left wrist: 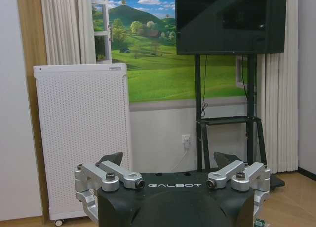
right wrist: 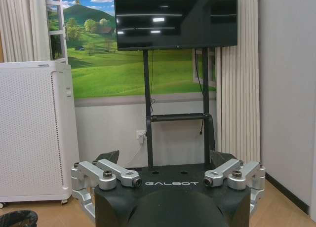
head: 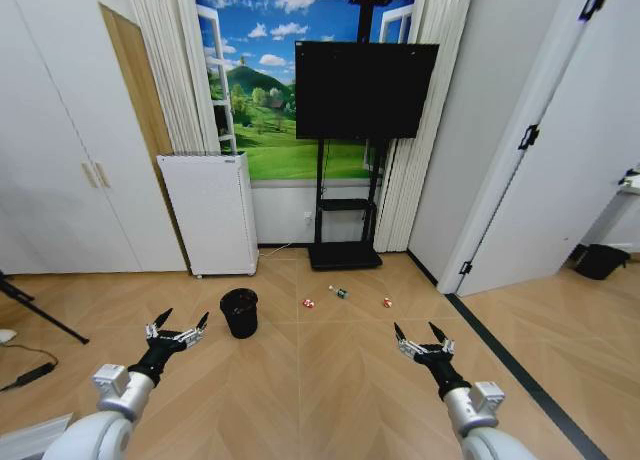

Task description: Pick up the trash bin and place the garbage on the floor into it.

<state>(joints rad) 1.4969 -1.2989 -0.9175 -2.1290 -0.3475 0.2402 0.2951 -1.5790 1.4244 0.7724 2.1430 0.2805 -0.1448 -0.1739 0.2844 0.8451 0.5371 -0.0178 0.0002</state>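
Both pincers (head: 178, 327) (head: 423, 336) gape; trash bin (right wrist: 17, 218) shows cropped beside one.

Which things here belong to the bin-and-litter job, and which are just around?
Job: trash bin; garbage on the floor: two red-and-white pieces, small bottle.
Around: white appliance, TV on stand, black bag.

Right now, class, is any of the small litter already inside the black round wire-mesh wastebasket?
No: the three litter pieces lie on the tan parquet floor, apart from the wastebasket.
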